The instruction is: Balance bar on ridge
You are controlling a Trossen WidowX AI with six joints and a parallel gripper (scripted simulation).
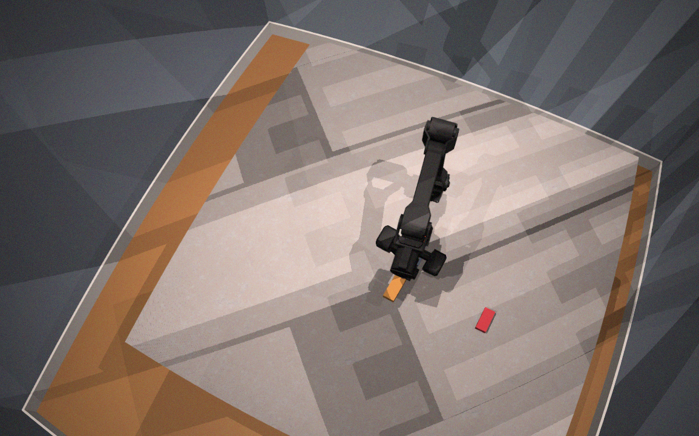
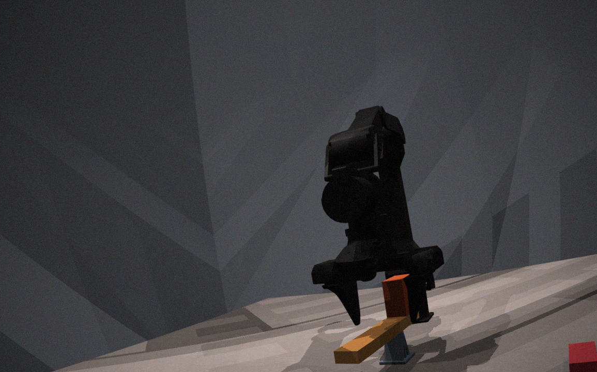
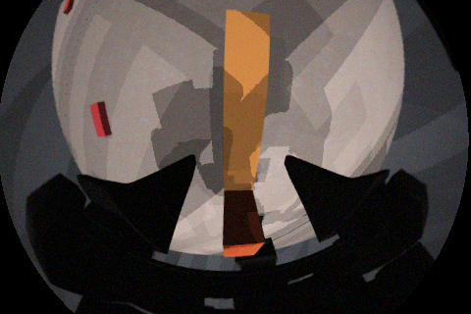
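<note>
The orange bar lies across the top of the blue-grey ridge. Its near end appears off the table; a slight tilt cannot be told. A darker orange-red block stands up at the bar's far part. The far end and the contact with the ridge are mostly hidden. My gripper is open wide, with one finger on each side of the bar and a gap to it on both sides in the wrist view. The arm hides the fingers in the top view.
A red block lies on the table to one side of the bar. Another small red thing shows far off in the wrist view. An orange band runs along the table's left edge. Patterned shadows cross the table.
</note>
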